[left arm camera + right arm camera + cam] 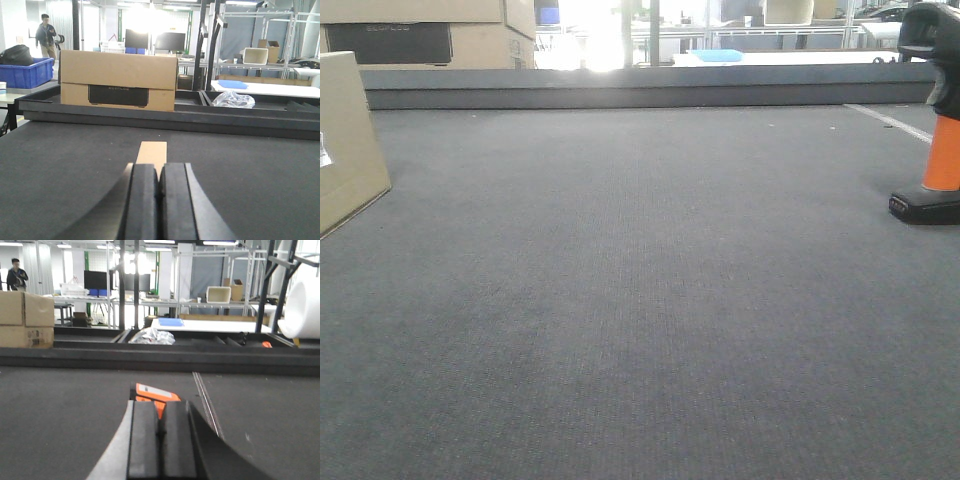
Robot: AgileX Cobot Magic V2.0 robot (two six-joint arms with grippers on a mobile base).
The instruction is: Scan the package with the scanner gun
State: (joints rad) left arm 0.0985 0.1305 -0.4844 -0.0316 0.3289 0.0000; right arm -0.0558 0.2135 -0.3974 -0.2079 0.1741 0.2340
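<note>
Step in hand, as judged: pre-grasp, nothing held. Package (348, 140) stands at far left, label end facing right. Left gripper (159, 192): fingers together, empty. Right gripper (160, 432): fingers together, empty. Scanner gun (942, 150) stands at far right, long axis upright; the right jaws must part first

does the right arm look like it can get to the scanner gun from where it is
Probably yes. The scanner gun lies just ahead of the right gripper on the bare grey mat, nothing between them. The fingers are pressed shut, so they would need to open first.
</note>
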